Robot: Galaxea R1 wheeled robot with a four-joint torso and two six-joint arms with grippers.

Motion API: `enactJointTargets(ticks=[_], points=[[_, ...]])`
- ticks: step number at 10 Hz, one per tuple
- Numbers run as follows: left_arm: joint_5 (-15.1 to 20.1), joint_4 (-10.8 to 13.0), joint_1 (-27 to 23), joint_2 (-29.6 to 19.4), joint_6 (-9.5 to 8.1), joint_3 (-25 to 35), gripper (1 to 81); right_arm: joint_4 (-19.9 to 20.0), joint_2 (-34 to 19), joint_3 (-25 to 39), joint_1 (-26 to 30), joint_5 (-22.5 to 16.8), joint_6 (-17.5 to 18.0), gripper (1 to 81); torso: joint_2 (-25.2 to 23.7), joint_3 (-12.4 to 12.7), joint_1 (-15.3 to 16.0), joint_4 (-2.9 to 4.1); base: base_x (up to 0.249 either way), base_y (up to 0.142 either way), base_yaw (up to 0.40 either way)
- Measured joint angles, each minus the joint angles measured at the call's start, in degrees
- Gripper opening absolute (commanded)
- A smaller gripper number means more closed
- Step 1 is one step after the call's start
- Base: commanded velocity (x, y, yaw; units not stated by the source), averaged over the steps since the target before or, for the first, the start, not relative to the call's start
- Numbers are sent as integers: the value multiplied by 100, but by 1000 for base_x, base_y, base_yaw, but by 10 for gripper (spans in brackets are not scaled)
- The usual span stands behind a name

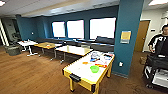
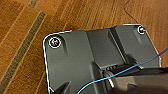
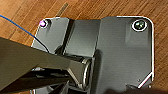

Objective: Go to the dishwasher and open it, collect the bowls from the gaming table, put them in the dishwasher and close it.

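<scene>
Head view, left to right: one small white table (image 1: 27,43), one wood-topped table (image 1: 46,45), one pale-topped table (image 1: 73,50), then the gaming table (image 1: 85,75) with white top and yellow trim, beside the teal pillar (image 1: 127,35). On it: one lime green bowl (image 1: 94,69), near the orange bowl (image 1: 85,63) and blue bowl (image 1: 93,60), both blurred, amid clutter. One person (image 1: 160,42) stands behind a dark cart (image 1: 156,71) at far right. Wrist views look down on wood floor (image 2: 75,15). Finger state: can't tell on either arm, but the bowls are on the gaming table, away from both.
</scene>
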Motion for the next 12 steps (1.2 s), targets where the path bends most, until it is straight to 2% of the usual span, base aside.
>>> enactJointTargets(ticks=[12], points=[[-5, 0, -4, -2, -2, -6, 811, -6, 4, -5, -2, -2, -2, 811, 0, 0, 4, 0, 128, 105, 0]])
